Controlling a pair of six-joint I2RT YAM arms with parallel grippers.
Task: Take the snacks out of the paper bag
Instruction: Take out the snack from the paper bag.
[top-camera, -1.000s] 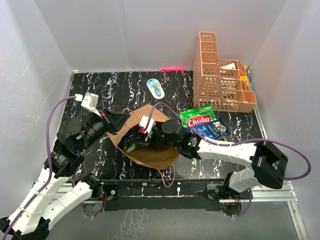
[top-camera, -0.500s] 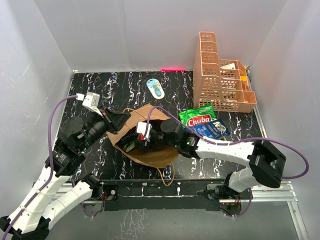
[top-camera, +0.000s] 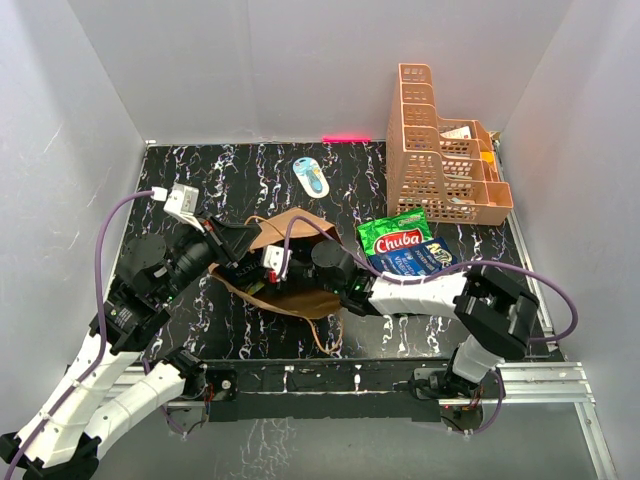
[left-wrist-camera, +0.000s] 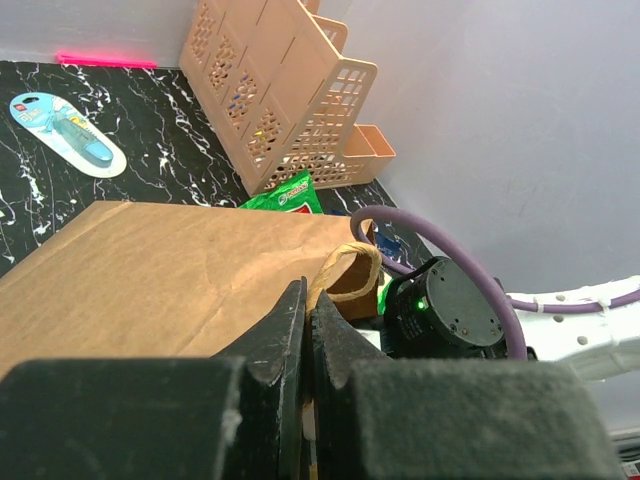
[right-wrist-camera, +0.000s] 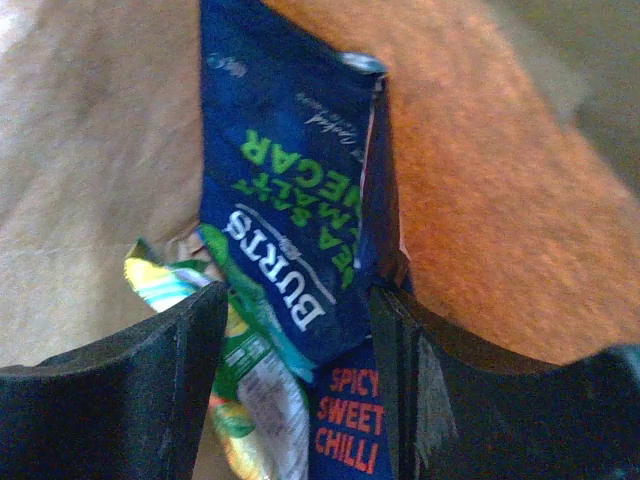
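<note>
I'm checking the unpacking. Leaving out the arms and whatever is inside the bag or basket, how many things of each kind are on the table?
snack packets outside the bag: 2, the green Chuba packet and a blue packet
paper bag: 1
orange lattice basket: 1
blue-white oval object: 1
total: 5

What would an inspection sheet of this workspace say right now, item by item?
Surface: black, white-veined tabletop.
Job's things: paper bag lying on its side; Chuba packet and blue packet lie outside, to its right; Burts packet and others are inside.
Clutter: orange basket at the back right; blue-white oval object behind the bag.
Grippers: left gripper shut on the bag's handle; right gripper inside the bag, open either side of the Burts packet.
Cables: left arm's purple cable; right arm's purple cable loops over the bag.
Surroundings: pale walls; pink light strip.
</note>
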